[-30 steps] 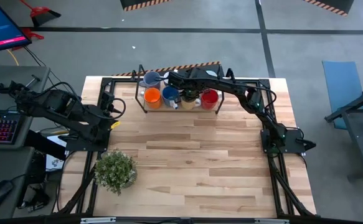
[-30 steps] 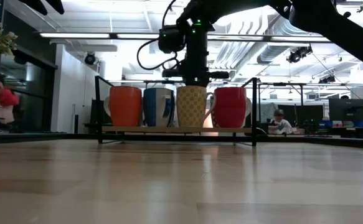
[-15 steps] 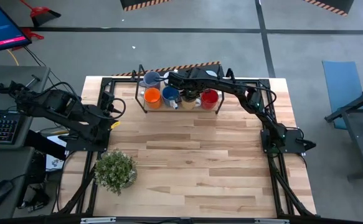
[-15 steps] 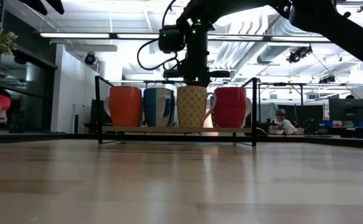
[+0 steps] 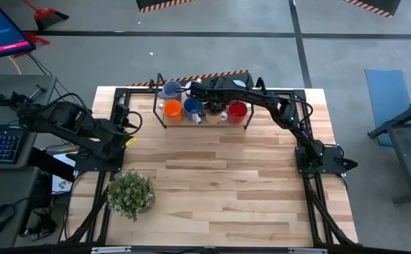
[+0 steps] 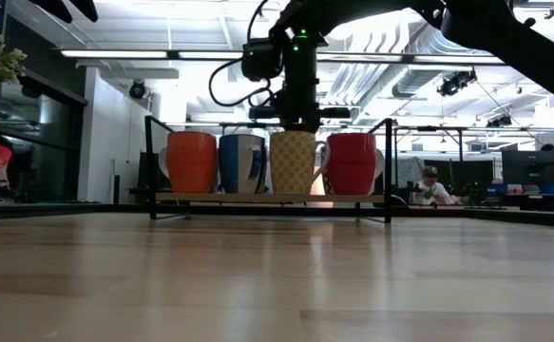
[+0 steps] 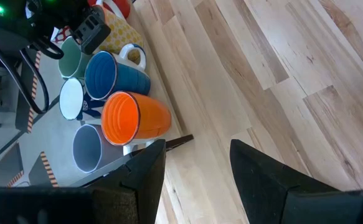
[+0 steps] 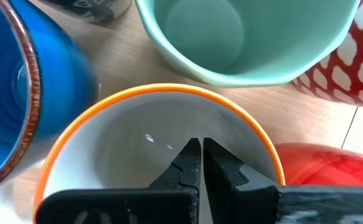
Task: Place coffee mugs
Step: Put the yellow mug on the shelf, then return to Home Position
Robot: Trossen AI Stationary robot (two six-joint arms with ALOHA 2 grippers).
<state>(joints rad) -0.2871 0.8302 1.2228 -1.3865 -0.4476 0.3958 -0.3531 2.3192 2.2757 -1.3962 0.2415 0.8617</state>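
Note:
Several coffee mugs stand upright on a black rack's wooden shelf [image 6: 257, 198] at the table's far edge. The front row holds an orange mug [image 6: 192, 161], a blue one [image 6: 240, 163], a cream patterned one [image 6: 292, 163] and a red one [image 6: 351, 163]. More mugs stand behind them, among them a green one [image 8: 243, 37]. My right gripper [image 8: 200, 163] is shut and points down into the patterned mug's orange-rimmed opening [image 8: 106, 155]. Raised over the table's left edge, my left gripper [image 7: 197, 174] is open and has nothing between its fingers. My right gripper comes from above, its shut fingers [image 8: 187, 165] pointing down inside the patterned mug's white hollow. Whether they touch its wall or bottom I cannot tell. The mug stands upright on the rack's shelf.
A potted green plant [image 5: 130, 192] stands near the table's front left corner. The rack's black posts [image 6: 149, 166] rise at both ends of the shelf. Bare wooden tabletop [image 5: 219, 183] spreads between the rack and the near edge.

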